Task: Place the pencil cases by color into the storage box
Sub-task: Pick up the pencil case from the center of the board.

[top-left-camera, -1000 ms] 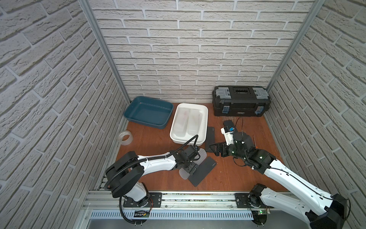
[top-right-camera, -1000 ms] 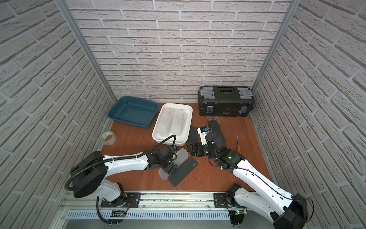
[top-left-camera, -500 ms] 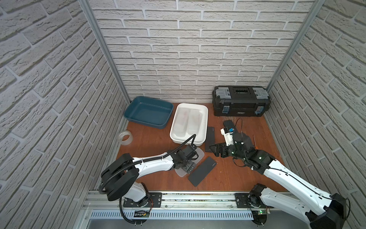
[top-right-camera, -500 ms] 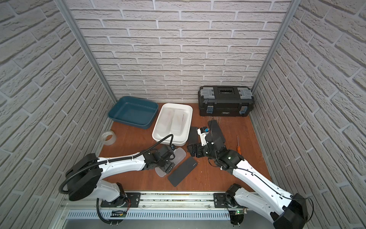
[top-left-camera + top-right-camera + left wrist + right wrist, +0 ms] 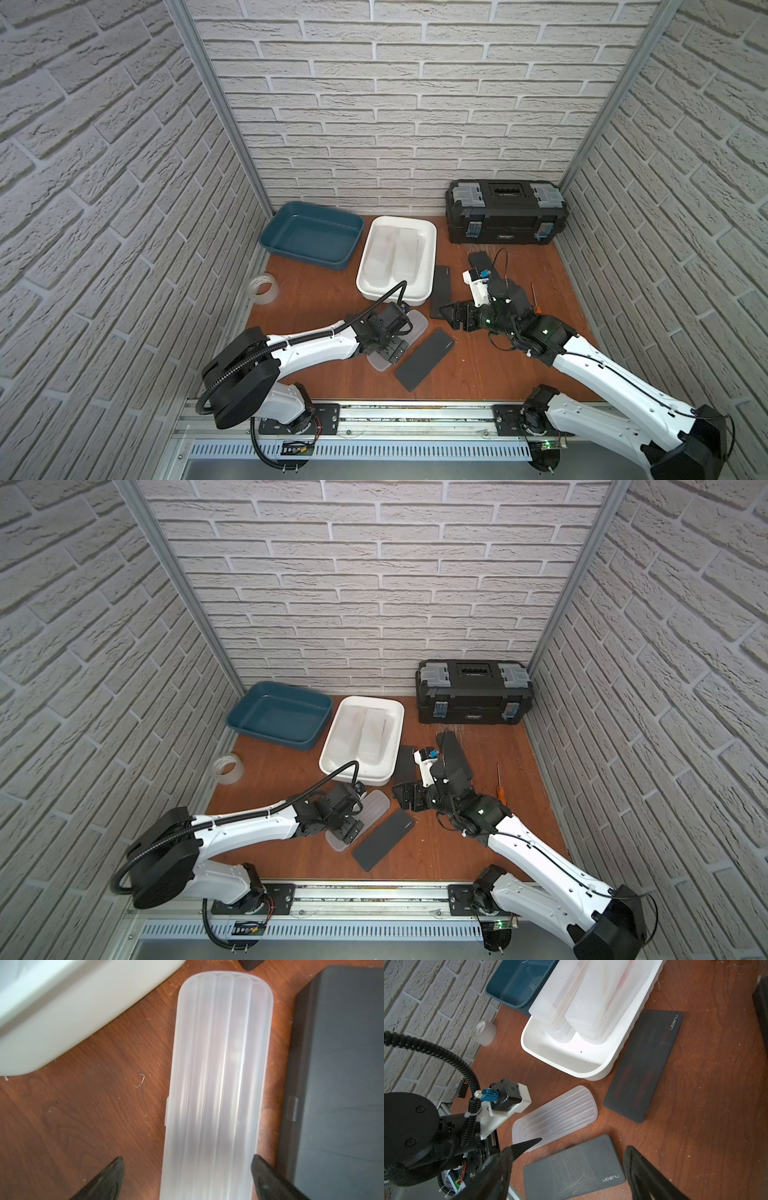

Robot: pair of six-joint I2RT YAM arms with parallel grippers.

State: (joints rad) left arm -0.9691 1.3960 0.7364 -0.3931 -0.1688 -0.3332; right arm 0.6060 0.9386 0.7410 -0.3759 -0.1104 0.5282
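Observation:
A frosted white pencil case (image 5: 417,329) (image 5: 216,1076) lies flat on the table in front of the white storage box (image 5: 432,253). My left gripper (image 5: 392,351) (image 5: 188,1178) is open and straddles its near end, one finger standing clear of the case's side. A black pencil case (image 5: 424,365) (image 5: 571,1169) lies right beside it. My right gripper (image 5: 451,318) (image 5: 571,1167) hovers open just past that black case, holding nothing. Two frosted cases (image 5: 556,995) (image 5: 600,1001) lie in the white box. A second black case (image 5: 441,291) lies along the box's right side, and a third (image 5: 453,750) behind my right wrist.
An empty blue box (image 5: 316,237) stands at the back left next to the white one. A black toolbox (image 5: 505,212) sits at the back right. A clear tape roll (image 5: 263,289) stands by the left wall. A thin orange-tipped tool (image 5: 535,299) lies right of my right arm.
My left gripper has risen a little and shifted slightly left, and still sits over the frosted case's near end. The frosted case, earlier against the black one, has shifted a little left. The right arm has not moved.

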